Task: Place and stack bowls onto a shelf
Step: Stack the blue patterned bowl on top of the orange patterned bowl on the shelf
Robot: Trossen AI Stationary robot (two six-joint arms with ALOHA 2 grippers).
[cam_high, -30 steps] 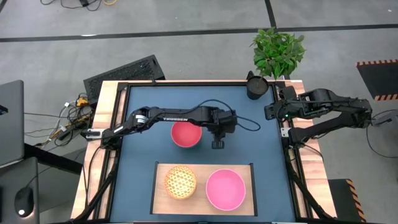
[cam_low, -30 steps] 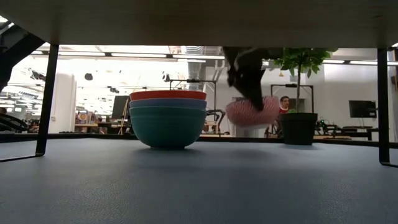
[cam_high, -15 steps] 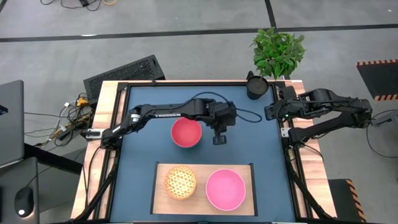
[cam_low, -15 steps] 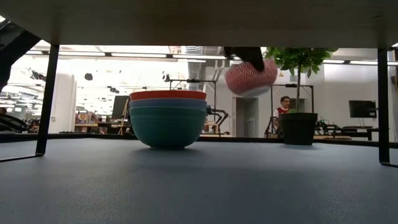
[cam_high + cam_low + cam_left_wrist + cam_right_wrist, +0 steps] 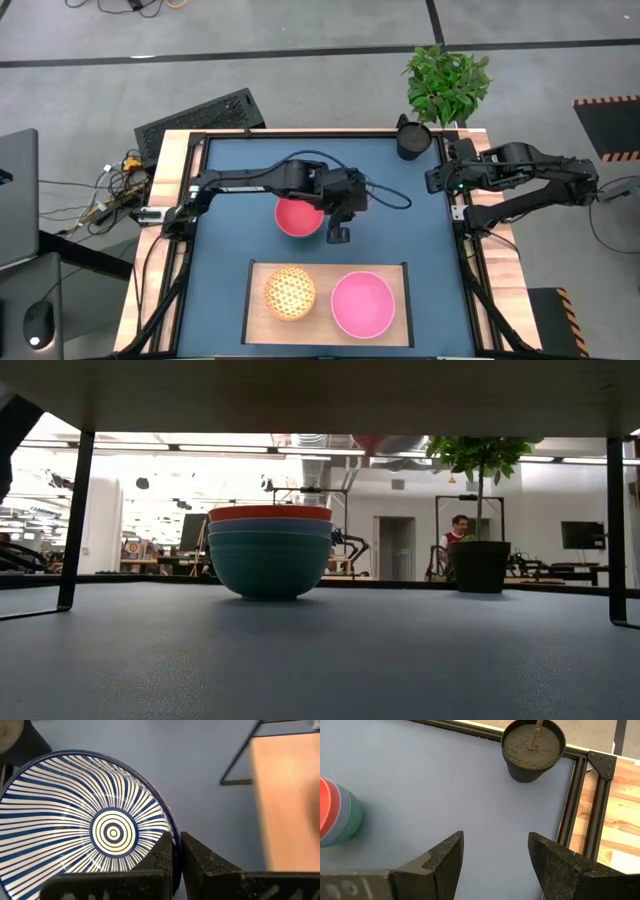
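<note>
Blue-and-white striped bowl (image 5: pixel 85 825) is pinched by its rim in the left gripper (image 5: pixel 176 851), jaws closed tight on the edge, bowl interior facing the wrist camera. From above, the left gripper (image 5: pixel 338 232) sits over the middle of the dark blue table (image 5: pixel 420 230), just beside the bowl stack (image 5: pixel 299 215); the held bowl itself is hidden under the arm there. Stack is red on top, blue then green below (image 5: pixel 269 550), resting on the table. Shelf carries an orange lattice bowl (image 5: pixel 290 291) and a pink bowl (image 5: pixel 362 303), side by side, apart. Right gripper (image 5: pixel 495 857) waits at the table's right edge near the dark pot (image 5: pixel 533 747), jaws part open, holding nothing.
</note>
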